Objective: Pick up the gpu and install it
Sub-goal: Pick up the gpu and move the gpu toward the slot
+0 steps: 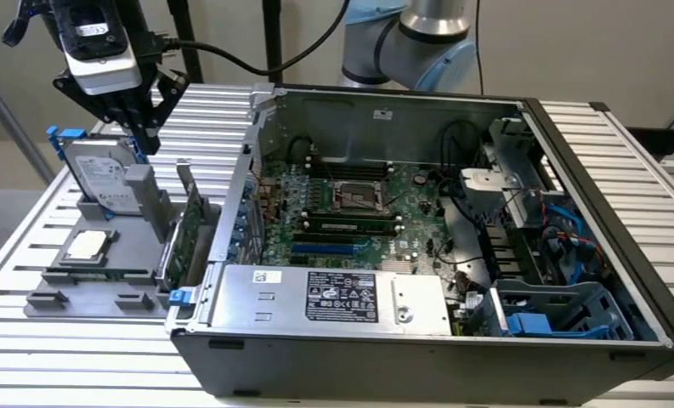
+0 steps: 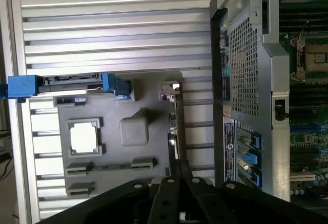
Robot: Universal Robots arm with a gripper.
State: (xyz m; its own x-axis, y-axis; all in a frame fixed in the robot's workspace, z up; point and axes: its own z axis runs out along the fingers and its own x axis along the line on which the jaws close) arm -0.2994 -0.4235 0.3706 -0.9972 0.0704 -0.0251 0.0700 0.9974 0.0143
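A: Quick rundown, biggest first pls.
B: Slatted metal table (image 1: 608, 153) is under everything. On it sits the open PC case (image 1: 427, 365), side panel off, filling the exterior view's middle and right.

A: Inside the case?
B: Green mobo (image 1: 359, 212) lies flat on the case floor. PSU (image 1: 337, 297) w/ a white label runs along the near wall. There's a blue plastic drive cage (image 1: 563, 314) in the near corner on the exterior view's right.

A: And outside it?
B: Grey holder (image 1: 99, 293) is on the table at the exterior view's left, just beside the case. HDD (image 1: 101, 174), silver w/ a blue frame, stands upright at the holder's far end.

A: Gripper?
B: The gripper (image 1: 146, 140) hangs above the gpu, apart from it. Its fingers are pressed together w/ nothing between them. The wrist view looks straight down on the holder, fingertips meeting there too (image 2: 178, 175).

A: Where's the gpu?
B: The gpu (image 1: 184, 231) stands on its long edge in a holder slot, on the side nearest the case, green board showing. In the wrist view it's edge-on, a thin strip (image 2: 176, 116) between the holder's middle and the case wall. The gripper isn't touching it.

A: Smallest thing?
B: Processor chip (image 1: 87, 246), lying flat in a square pocket of the holder, nearer than the HDD.
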